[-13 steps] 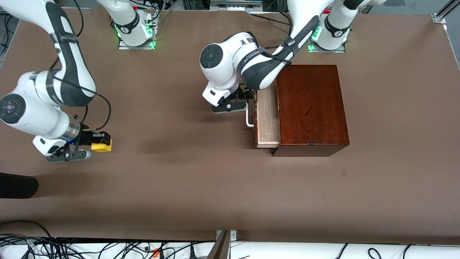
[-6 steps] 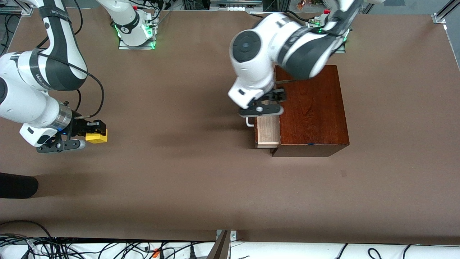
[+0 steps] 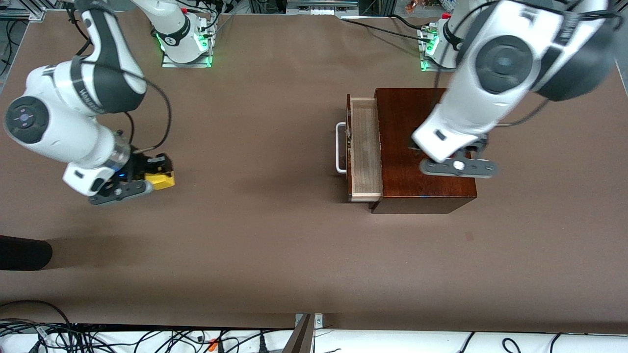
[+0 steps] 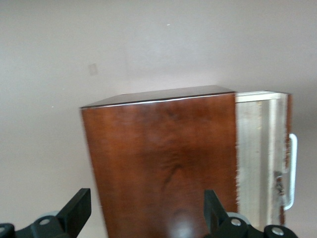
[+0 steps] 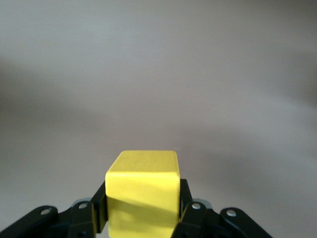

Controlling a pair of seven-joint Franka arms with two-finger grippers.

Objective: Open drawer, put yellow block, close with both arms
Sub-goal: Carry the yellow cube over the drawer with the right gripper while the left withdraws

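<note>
Brown matte table (image 3: 274, 255), one, carrying a single glossy dark reddish wooden box (image 3: 422, 122) toward the left arm's end. Stands with its one pale-wood-lined drawer (image 3: 365, 147) pulled out toward the right arm's end, white U-shaped bar handle (image 3: 338, 147) leading; lies empty and clear from above, likely so the cube can drop straight in.

Two white robot arms with dark grey joints. Left arm (image 3: 495, 73) raised above the box top, its black two-finger gripper (image 4: 146, 198) spread wide and holding nothing; probably lifted off the handle to clear the way, ready for the closing push.

Right arm (image 3: 59, 127) near its own end of the table, well apart from the drawer; black right gripper (image 3: 149, 177) clamped on the one small bright yellow cube (image 5: 142, 193), carried above the table for transport to the drawer.
</note>
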